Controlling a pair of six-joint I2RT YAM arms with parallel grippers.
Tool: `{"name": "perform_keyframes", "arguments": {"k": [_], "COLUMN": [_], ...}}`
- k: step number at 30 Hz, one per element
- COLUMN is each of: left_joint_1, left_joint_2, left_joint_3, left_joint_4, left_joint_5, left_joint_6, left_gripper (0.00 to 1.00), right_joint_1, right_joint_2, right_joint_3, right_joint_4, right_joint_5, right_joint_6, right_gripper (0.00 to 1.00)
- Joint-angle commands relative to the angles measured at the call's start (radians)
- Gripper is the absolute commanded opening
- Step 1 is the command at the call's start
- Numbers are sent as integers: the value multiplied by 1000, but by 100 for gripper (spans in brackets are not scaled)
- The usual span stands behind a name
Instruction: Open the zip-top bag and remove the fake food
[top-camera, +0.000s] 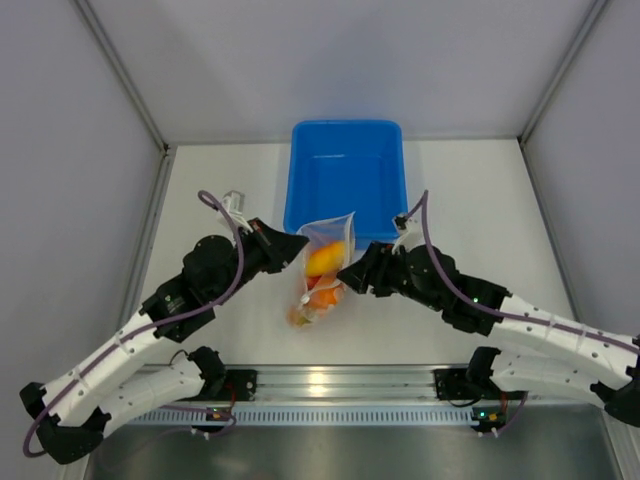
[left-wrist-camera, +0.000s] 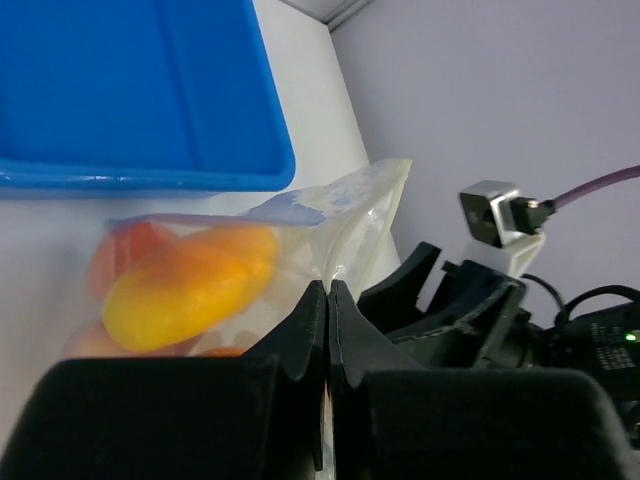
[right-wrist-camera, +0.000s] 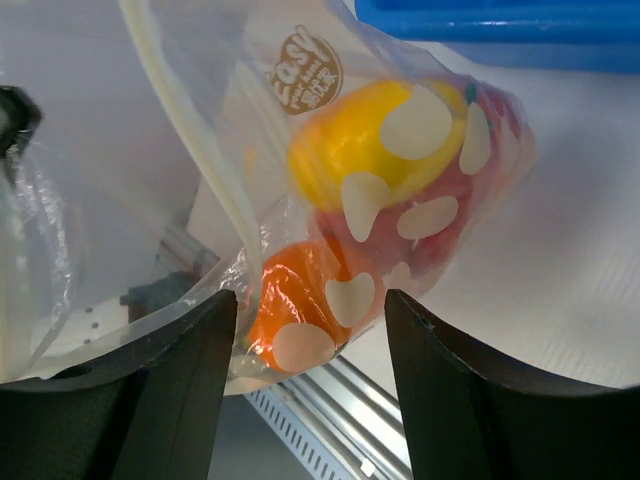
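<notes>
Pressed together tip to tip, the left gripper (left-wrist-camera: 328, 290) pinches a thin fold of the zip-top bag (top-camera: 330, 232) at the bag's far left corner, its black, matte, wedge-shaped fingers meeting with no gap. The film there is clear and crinkled and rises in a pale flap just beyond the tips. On the opposite side the right gripper (right-wrist-camera: 308, 297) stands spread, its two rounded black fingers well apart, with the bag's right side lying between and beyond them. A pale, ridged zip strip (right-wrist-camera: 200, 150) curves down through the loose plastic, and large white dots and a small round brown logo are printed on the film. Inside, the fake food (right-wrist-camera: 350, 150) is glossy and smooth: a yellow oval piece on top, an orange one beneath it, red and pink behind. The bag hangs above the white table (top-camera: 470, 200) midway between the arms, its far end reaching the near rim of the blue tub (top-camera: 345, 160), a rectangular, hard plastic bin with rounded corners.
</notes>
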Motion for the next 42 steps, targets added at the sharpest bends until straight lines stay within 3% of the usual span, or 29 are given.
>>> {"name": "perform_keyframes", "arguments": {"k": [1, 9, 13, 20, 22, 24, 27, 36, 42], "left_joint_1": [-15, -61, -83, -187, -222, -239, -279, -425, -604], "left_joint_2": [-24, -42, -57, -122, -116, -100, -70, 38, 146], "left_joint_3": [-11, -62, -114, -189, -191, -189, -180, -129, -44], "left_joint_4": [40, 38, 38, 38, 37, 40, 38, 31, 31], "left_joint_5": [-74, -158, -207, -406, -434, -472, -547, -819, -1030], "left_joint_6": [-103, -90, -142, -228, -224, -224, -212, -133, -69], "left_gripper": [0, 0, 0, 0, 0, 0, 0, 0, 0], "right_joint_1": [-2, 0, 1, 16, 29, 42, 56, 41, 29], "right_joint_2": [67, 133, 158, 304, 304, 299, 256, 22, -87], "right_joint_3": [65, 73, 45, 109, 111, 117, 103, -9, -104], "right_joint_4": [116, 189, 240, 133, 105, 78, 5, -339, -446], "right_joint_5": [-47, -50, 38, 134, 169, 212, 264, 428, 393], "right_joint_6": [56, 53, 76, 44, 30, 4, -22, -68, -51], "right_gripper": [62, 58, 55, 43, 36, 16, 6, 3, 5]}}
